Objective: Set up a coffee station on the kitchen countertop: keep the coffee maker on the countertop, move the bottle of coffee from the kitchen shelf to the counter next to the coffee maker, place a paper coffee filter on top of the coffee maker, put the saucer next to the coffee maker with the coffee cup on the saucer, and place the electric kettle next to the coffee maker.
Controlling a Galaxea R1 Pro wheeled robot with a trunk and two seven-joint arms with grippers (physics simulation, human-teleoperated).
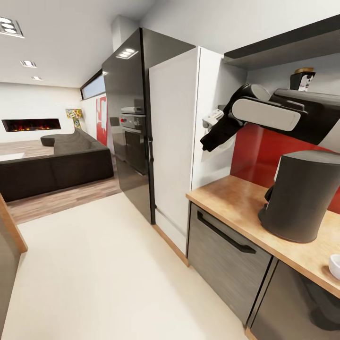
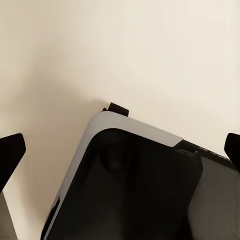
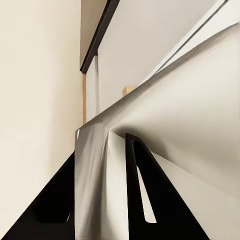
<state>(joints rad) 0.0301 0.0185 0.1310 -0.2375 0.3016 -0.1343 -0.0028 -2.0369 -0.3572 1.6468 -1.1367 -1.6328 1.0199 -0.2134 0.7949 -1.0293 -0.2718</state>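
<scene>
Coffee maker [image 1: 300, 202] dark matte cylinder on wooden countertop [image 1: 236, 198], right arm [image 1: 283, 111] above

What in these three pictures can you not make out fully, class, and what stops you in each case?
- Head view: the bottle of coffee; its lower part is hidden behind the robot's arm.
- Head view: a white dish on the countertop is cut off by the picture's edge, so whether it is a cup or a saucer is unclear.
- Right wrist view: the white cloth the jaws hold is cut off by the picture's edge.
</scene>
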